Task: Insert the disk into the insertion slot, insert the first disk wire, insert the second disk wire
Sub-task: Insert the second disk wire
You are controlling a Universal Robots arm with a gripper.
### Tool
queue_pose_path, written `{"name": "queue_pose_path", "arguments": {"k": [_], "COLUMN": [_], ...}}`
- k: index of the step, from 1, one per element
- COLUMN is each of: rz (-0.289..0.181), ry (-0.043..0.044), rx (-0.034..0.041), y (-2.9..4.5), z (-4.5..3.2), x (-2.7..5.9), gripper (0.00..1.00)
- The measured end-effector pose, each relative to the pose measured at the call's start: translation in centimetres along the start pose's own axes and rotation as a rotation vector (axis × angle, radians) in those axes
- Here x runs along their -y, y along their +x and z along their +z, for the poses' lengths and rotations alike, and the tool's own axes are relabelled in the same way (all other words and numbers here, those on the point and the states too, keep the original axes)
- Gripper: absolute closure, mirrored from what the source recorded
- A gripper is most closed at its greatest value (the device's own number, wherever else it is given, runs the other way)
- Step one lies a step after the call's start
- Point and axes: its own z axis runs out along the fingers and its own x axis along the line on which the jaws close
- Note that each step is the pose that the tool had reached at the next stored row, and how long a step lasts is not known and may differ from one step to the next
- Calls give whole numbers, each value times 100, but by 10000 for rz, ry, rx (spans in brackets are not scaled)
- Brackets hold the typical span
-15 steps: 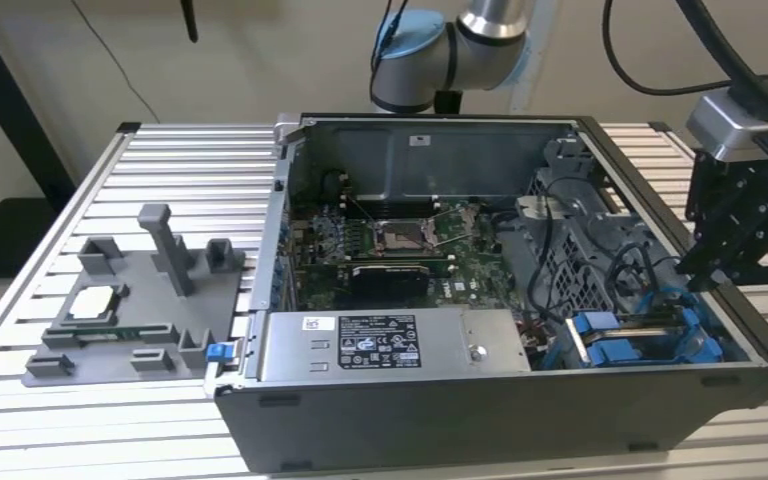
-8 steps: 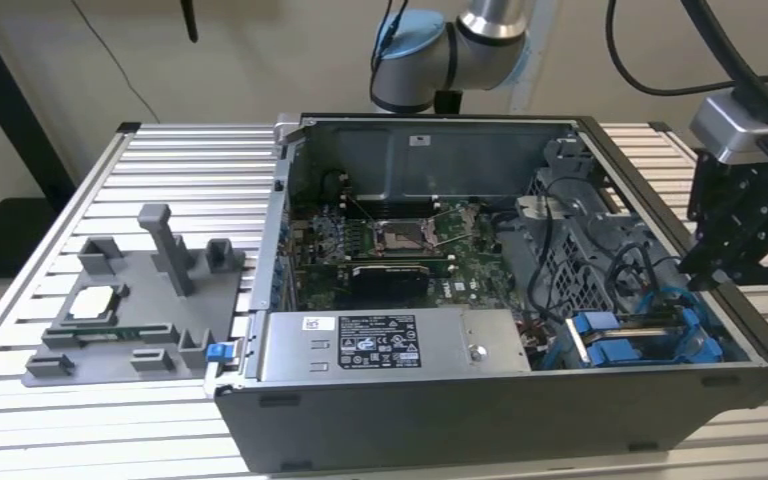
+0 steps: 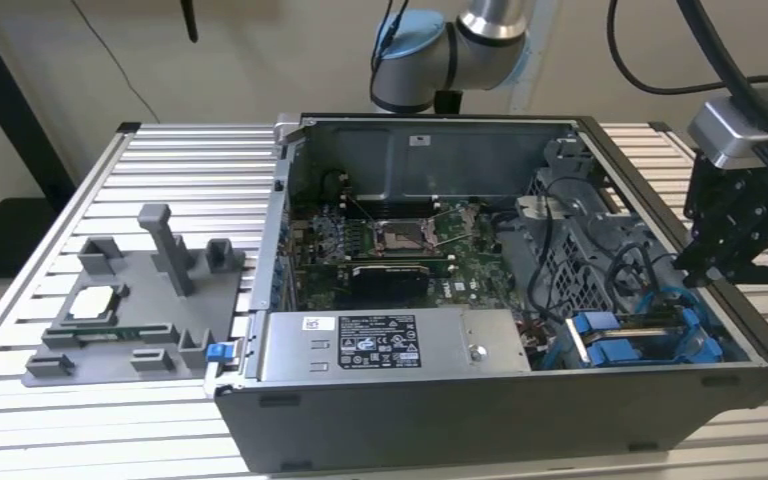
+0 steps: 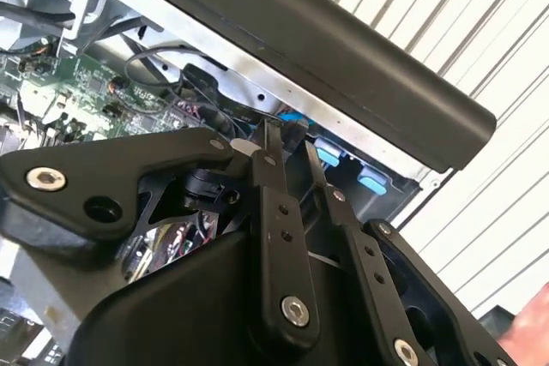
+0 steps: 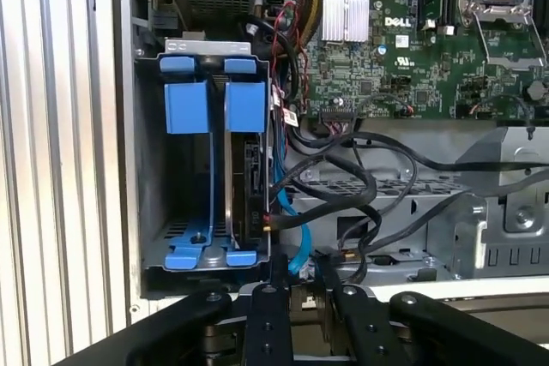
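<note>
The disk (image 5: 250, 182) is seen seated edge-on, seemingly fully, in the insertion slot (image 5: 150, 177) at the left of the first wrist view, its rear facing the loose cables (image 5: 371, 188) for plugging. The gripper (image 5: 301, 270) is poised nearby; the jaws' state cannot be told.

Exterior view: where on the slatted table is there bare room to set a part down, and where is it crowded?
Bare table slats lie camera-side of the grey fixture tray, and behind it up to the far edge. Crowded: cables around the drive cage inside the computer case.
</note>
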Motion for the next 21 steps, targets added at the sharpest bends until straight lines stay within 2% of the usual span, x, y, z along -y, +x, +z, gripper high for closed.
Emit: {"name": "queue_pose_path", "arguments": {"k": [13,21], "rz": [1,3], "ry": [0,-14], "rx": [10,18], "y": [10,13], "z": [62,51], "x": [47,48], "gripper": [0,0]}}
